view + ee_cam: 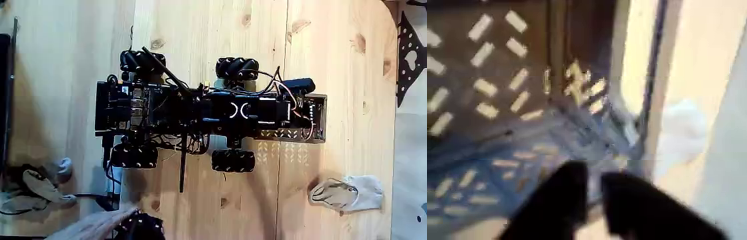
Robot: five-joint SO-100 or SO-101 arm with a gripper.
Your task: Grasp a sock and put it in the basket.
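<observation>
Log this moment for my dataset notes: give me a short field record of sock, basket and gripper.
sock: pale sock lying flat on the wooden floor, right of and below the robot in the fixed view, apart from it
basket: dark latticed basket at the robot's right end, nothing visible in it
gripper: gripper over the basket's edge in the wrist view, holds nothing; open or shut cannot be told
other: sock bundle at lower left

From my remote station, the fixed view looks straight down on a pale wooden floor (200,40) of knotted boards. A wheeled robot (200,110) stands on it at centre, on four wheels. A pale sock (347,193) lies flat on the boards at lower right, apart from the robot. At far left, a bundle of grey and white socks (40,181) lies beside dark cables (87,197).
</observation>
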